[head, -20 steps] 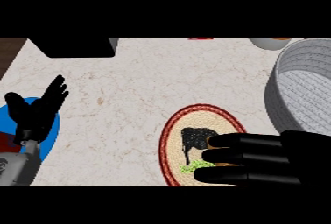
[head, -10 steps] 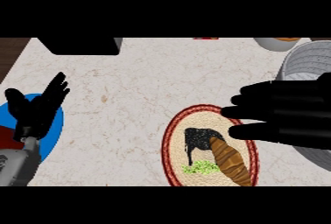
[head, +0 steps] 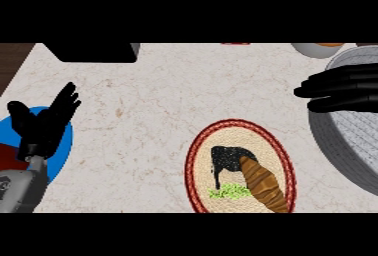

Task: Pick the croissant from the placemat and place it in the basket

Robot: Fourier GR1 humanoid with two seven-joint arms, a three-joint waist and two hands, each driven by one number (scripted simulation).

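Since half a second ago the right hand [head: 347,92] has lifted off the placemat [head: 241,167] and moved up to the basket [head: 351,145] rim, and honestly it's carrying nothing: its fingers are stretched out sideways over the grey weave, holding nothing. Meanwhile the croissant [head: 264,185] is lying on the oval red-rimmed placemat, next to a black blotch and a bit of green. Left hand [head: 46,122] rests at the left edge, fingers up and spread, over a blue plate [head: 63,145].
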